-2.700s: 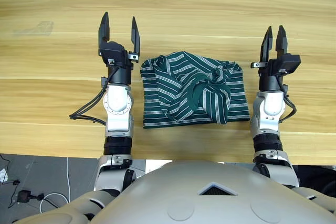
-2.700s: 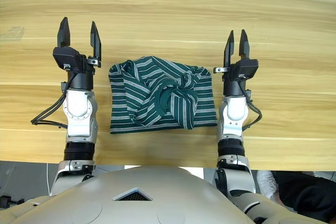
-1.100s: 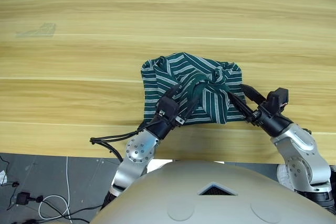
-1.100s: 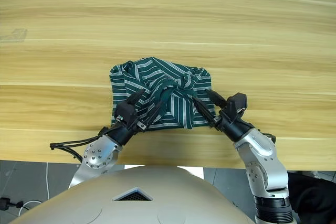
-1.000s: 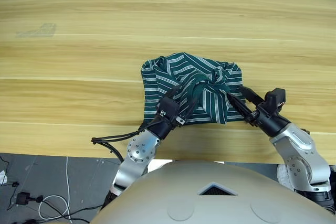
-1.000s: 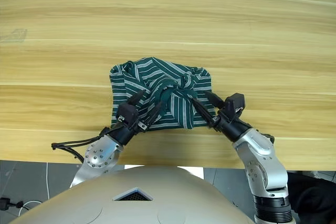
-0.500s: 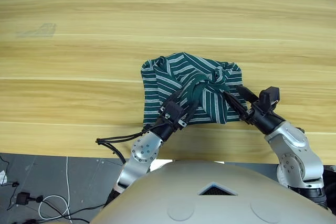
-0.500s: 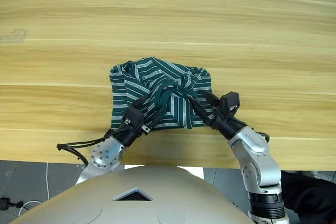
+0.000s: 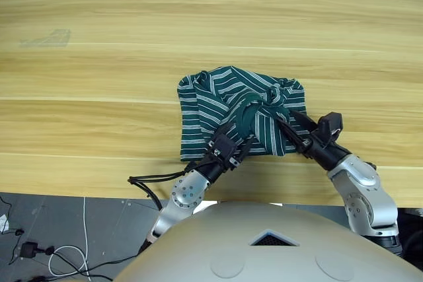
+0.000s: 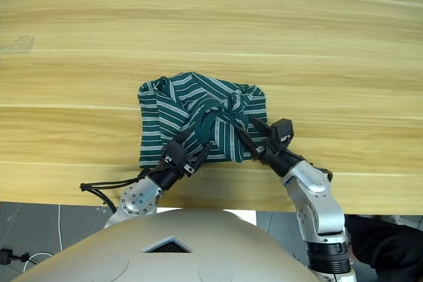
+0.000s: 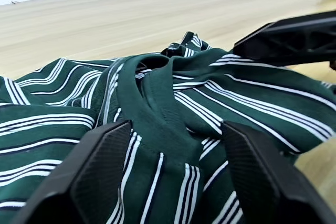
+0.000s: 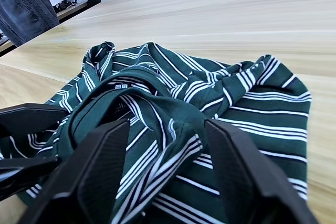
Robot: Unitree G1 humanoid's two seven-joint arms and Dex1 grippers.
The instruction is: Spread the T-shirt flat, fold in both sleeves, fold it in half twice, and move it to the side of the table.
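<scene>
moved: the left gripper has drawn back slightly toward the robot and the right one has shifted slightly left over the t-shirt (image 9: 218,94) during the last half second. a few seconds back they stood one on either side of it, fingers pointing away from the robot. the cloth lies as it did.
t-shirt: dark green with thin white stripes, bunched into a rough square on the wooden table (image 9: 198,18), close to the robot's edge. a twisted heap of fabric with the ribbed collar sits just right of its middle.
left gripper (image 9: 242,132): slants in low from the near edge, over the shirt's near middle, with its jaws partly open. in the left wrist view (image 11: 176,129) the collar fold runs up between the two fingers, and nothing is pinched. i cannot tell whether the fingers touch the cloth.
right gripper (image 9: 284,117): slants in from the shirt's near right corner, jaws apart. in the right wrist view (image 12: 167,127) a striped ridge of fabric rises between its fingers, not clamped.
grippers to each other: their tips aim at the heaped knot from opposite sides, near one another but apart.
count: one t-shirt, two grippers, two fingers on each.
other: a black cable bundle (image 9: 155,177) loops off the left arm past the table's near edge. a faint smudge (image 9: 53,36) marks the far left of the table.
</scene>
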